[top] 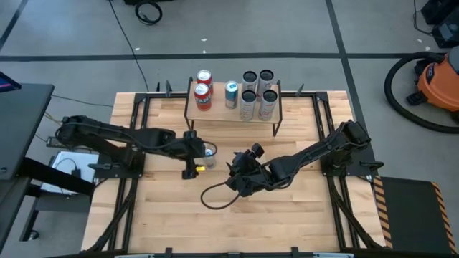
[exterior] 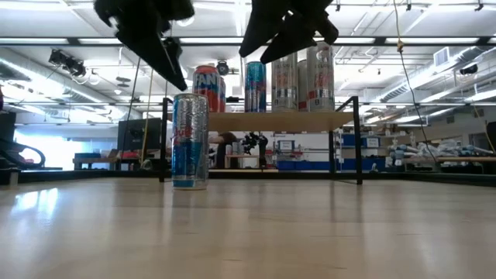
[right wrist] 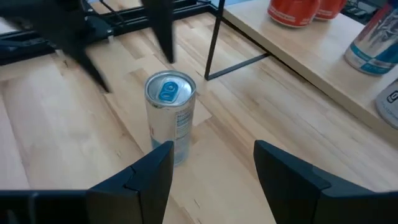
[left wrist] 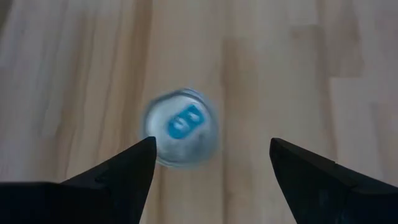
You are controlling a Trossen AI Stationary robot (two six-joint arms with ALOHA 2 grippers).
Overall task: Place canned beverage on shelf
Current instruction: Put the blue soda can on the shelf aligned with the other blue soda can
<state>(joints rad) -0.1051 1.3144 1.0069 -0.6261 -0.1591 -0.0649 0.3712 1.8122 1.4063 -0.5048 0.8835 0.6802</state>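
Observation:
A slim silver-and-blue can (exterior: 190,142) stands upright on its base on the wooden table, in front of the shelf; it also shows in the high view (top: 209,151). My left gripper (left wrist: 211,155) is open above it, pointing down at its top (left wrist: 181,127). My right gripper (right wrist: 214,162) is open and empty to the can's right, slanting toward the can (right wrist: 170,115), and shows in the high view (top: 240,168). The shelf (top: 233,115), a light board on thin black legs, stands at the table's far middle.
The shelf carries two red cans (top: 204,89), a blue can (top: 231,93) and several silver cans (top: 257,93); its left front part (top: 204,115) is bare. A black cable loop (top: 215,195) hangs from my right wrist. Black frame rails (top: 133,143) run along both sides.

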